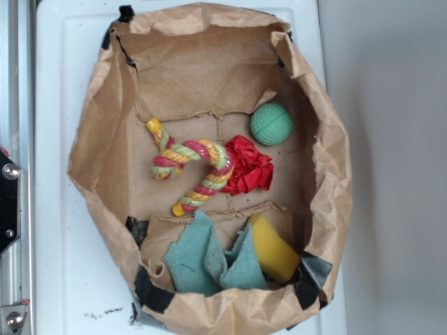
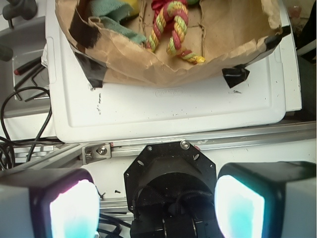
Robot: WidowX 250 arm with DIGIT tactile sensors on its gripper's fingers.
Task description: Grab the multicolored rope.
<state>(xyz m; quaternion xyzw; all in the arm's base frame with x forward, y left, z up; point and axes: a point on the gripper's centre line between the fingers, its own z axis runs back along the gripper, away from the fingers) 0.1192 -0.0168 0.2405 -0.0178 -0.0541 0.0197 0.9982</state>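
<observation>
A crumpled brown paper bag [image 1: 98,139], its walls rolled down and patched with black tape [image 1: 150,289], sits on a white plastic tray [image 1: 59,84] on the worktop. Seen from above, the multicolored rope [image 1: 192,167] lies on the bag's floor close to the middle, a thick twisted toy striped yellow, pink-red and light green. One knotted end points toward 11 o'clock, another toward 6 o'clock, and a curled knot sits at about 9 o'clock of its bend.

Touching the rope's bend at 3 o'clock is a wrinkly red cloth wad [image 1: 250,167]. A green ball [image 1: 271,124] rests just beside the wad, toward 1 o'clock, near the bag's far wall. At 6 o'clock of the rope a teal towel [image 1: 202,258] lies bunched against the near wall, and a yellow sponge [image 1: 274,248] leans beside it at about 4 o'clock from the rope.

From the wrist camera the gripper [image 2: 157,201] is outside the bag, over a metal rail [image 2: 208,141] at the tray's edge, well apart from the rope [image 2: 171,27], which shows at 12 o'clock inside the bag's opening. The two fingers [image 2: 69,208] stand wide apart with nothing between them, their pads glowing pale cyan. Black cables [image 2: 20,119] trail off at 9 o'clock.
</observation>
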